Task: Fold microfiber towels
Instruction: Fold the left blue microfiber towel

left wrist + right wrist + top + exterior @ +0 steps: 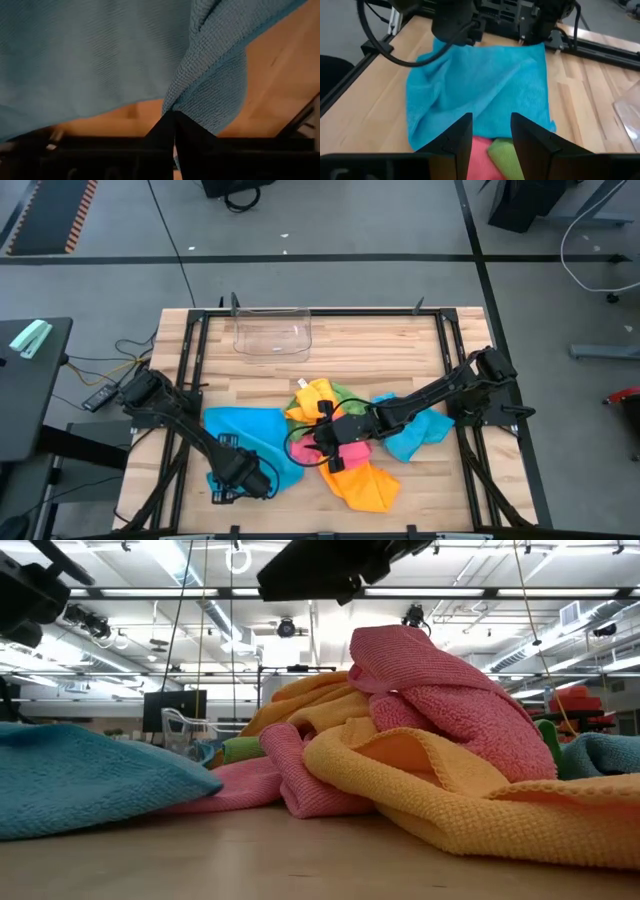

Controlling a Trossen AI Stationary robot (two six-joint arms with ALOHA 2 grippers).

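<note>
- Blue towel (100, 55) corner: left pincer (173, 131) clamped on it, seen up close in left wrist view.
- Right pincer (491, 131) apart over pink towel (477, 160); blue towel spread just beyond on table (585, 95).

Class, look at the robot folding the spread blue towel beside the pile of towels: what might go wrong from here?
1. The left end effector pinches only a small fold of the spread blue microfiber towel, so the cloth may slip out.
2. The open right end effector hangs over the heap's pink microfiber towel, near the blue one; it might snag the wrong cloth.
</note>
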